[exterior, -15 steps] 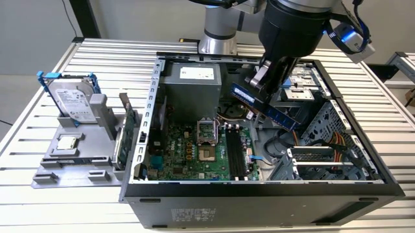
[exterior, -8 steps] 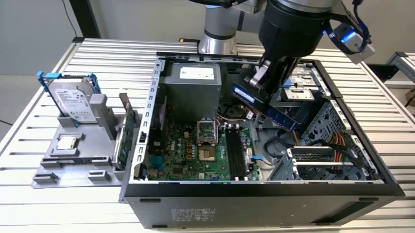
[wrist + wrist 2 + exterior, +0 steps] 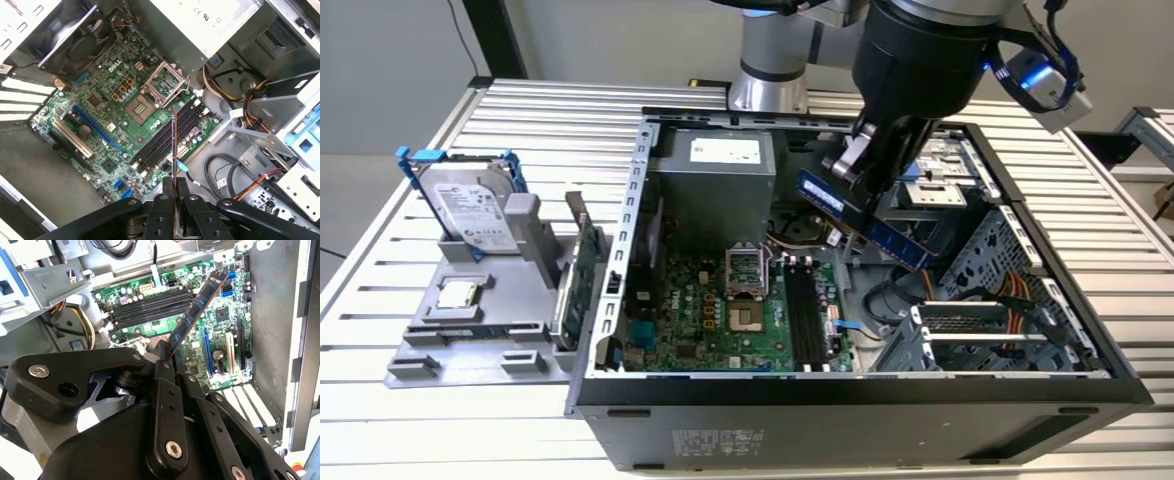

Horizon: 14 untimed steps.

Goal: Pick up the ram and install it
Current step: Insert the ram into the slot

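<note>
Fingers clamped on the ram (image 3: 865,217): your gripper (image 3: 174,186) holds it near the middle, the stick's long axis running crosswise to the fingers, in the air over the open case above the motherboard's black slots (image 3: 167,136), not yet seated.

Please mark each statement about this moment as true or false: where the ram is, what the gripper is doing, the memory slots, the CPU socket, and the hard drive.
1. The gripper is shut on the ram. True.
2. The ram is already seated in a slot. False: it hangs in the air above the motherboard, tilted.
3. The black memory slots hold no module. True.
4. The CPU socket carries a cooler. False: it is bare, its metal frame visible.
5. The hard drive sits inside the computer case. False: it stands on the grey holder outside, at the exterior view's left.
</note>
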Available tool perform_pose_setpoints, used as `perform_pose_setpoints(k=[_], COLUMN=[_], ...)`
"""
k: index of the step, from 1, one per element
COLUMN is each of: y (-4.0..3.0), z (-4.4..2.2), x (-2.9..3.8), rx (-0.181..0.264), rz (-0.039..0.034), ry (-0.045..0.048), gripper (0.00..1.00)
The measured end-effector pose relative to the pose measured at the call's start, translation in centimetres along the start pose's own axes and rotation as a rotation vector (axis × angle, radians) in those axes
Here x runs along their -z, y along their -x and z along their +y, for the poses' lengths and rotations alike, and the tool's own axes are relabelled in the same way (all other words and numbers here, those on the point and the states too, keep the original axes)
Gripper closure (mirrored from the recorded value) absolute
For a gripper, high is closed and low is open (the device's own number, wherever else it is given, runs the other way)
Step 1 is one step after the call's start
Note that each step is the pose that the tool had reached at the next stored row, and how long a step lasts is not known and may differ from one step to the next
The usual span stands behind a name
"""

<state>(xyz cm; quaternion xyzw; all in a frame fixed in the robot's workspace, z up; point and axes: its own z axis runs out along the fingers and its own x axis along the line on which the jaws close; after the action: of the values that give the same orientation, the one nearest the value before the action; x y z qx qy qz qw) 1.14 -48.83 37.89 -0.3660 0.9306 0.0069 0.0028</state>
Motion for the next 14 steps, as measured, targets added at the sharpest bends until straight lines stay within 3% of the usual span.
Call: perform_pose_setpoints(k=[14], y=[0.00], z=[0.00], x=[0.00], rx=[-0.030], rz=[-0.0003], ry=[-0.0003], gripper=[1.00])
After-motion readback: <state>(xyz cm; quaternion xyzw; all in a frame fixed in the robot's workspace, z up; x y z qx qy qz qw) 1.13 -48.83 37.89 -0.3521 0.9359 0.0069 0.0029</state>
